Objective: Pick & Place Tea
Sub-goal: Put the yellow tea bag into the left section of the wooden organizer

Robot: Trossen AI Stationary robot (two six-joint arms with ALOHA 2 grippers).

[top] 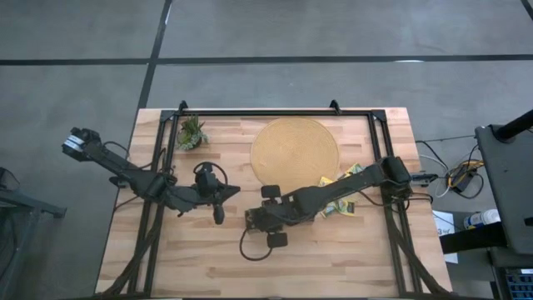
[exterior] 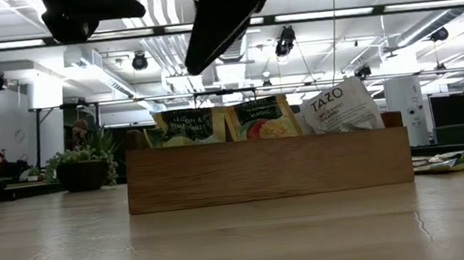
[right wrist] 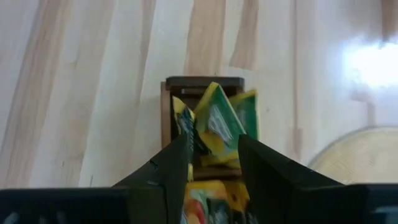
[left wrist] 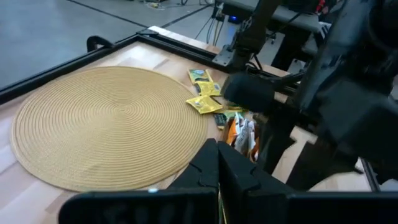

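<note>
Standing upright in the tray [right wrist: 203, 83], tea sachets [right wrist: 214, 121] sit below the right gripper's [right wrist: 213, 163] partly open fingers.

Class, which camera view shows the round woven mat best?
The high view: the whole round mat is seen from above. The left wrist view shows most of it at a slant. The right wrist view catches one edge; the low view shows none.

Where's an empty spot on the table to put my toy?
Bare wood runs along the near edge of the wooden table, and between the small green plant and round woven mat. It's crowded around both arms mid-table and the yellow tea sachets right of the mat.
</note>
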